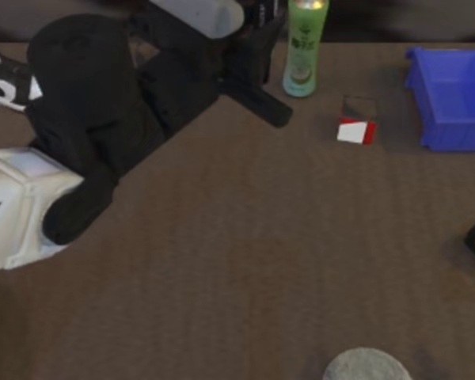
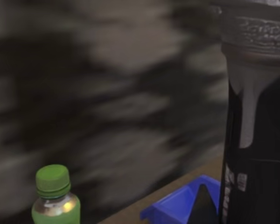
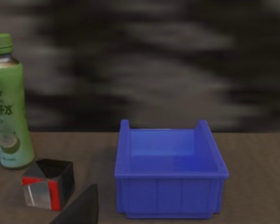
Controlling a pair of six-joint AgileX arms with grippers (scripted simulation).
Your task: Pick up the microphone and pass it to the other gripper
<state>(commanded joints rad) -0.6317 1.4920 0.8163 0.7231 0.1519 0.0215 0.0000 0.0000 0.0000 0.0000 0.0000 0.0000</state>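
A brown table with a fine woven texture fills nearly the whole top view. Light falls evenly across it, and the things standing on it cast only soft, short shadows. Along the far edge the tabletop ends in a straight line, and past it lies a dim strip. In both wrist views the backdrop behind the table is a blurred mottle of dark grey and paler grey patches, with no wall, window or furniture that can be made out.
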